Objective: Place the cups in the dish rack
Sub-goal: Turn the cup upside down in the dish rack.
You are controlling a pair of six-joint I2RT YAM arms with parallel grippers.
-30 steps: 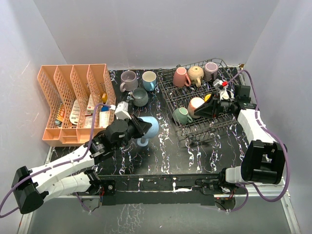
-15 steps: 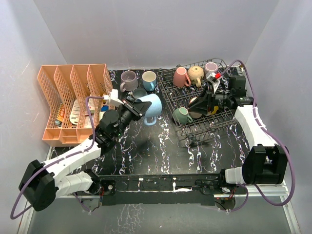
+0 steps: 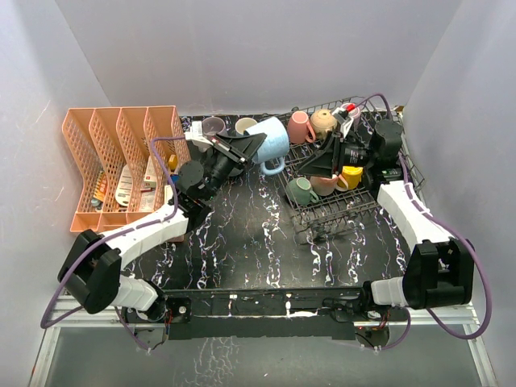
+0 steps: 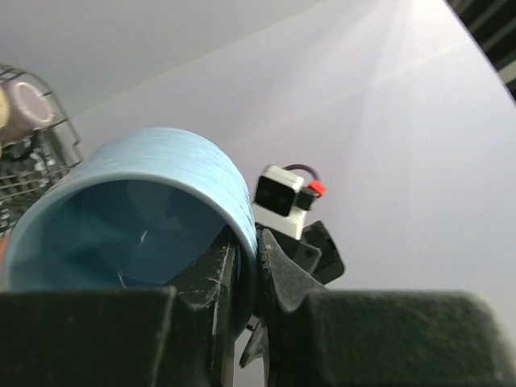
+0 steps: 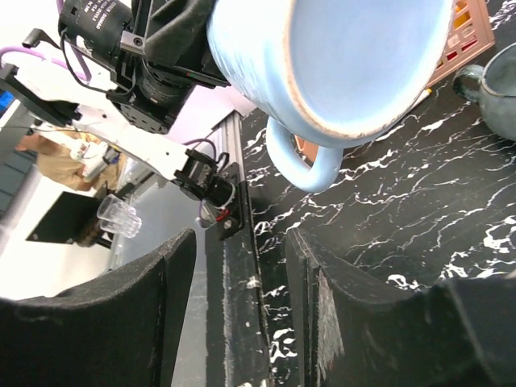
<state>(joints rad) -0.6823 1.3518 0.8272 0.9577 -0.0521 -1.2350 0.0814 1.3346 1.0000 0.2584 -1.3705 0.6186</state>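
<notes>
Top view: left gripper (image 3: 246, 146) pinches the blue cup (image 3: 271, 142) by its rim. The cup is tilted in the air just left of the dish rack (image 3: 322, 216). Right gripper (image 3: 316, 165) sits over the rack, spread. Pink cup (image 3: 300, 126) and green cup (image 3: 302, 191) sit in the rack.

Left wrist: fingers (image 4: 211, 278) clamp the cup wall, one inside, one outside.

Right wrist: fingers (image 5: 165, 310) wide apart, holding nothing; blue cup (image 5: 339, 56) ahead.

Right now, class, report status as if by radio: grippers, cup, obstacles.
Left gripper shut on light blue cup rim. Right gripper open, over dish rack, facing the cup. Cup aloft beside rack's left edge, not yet in.
</notes>
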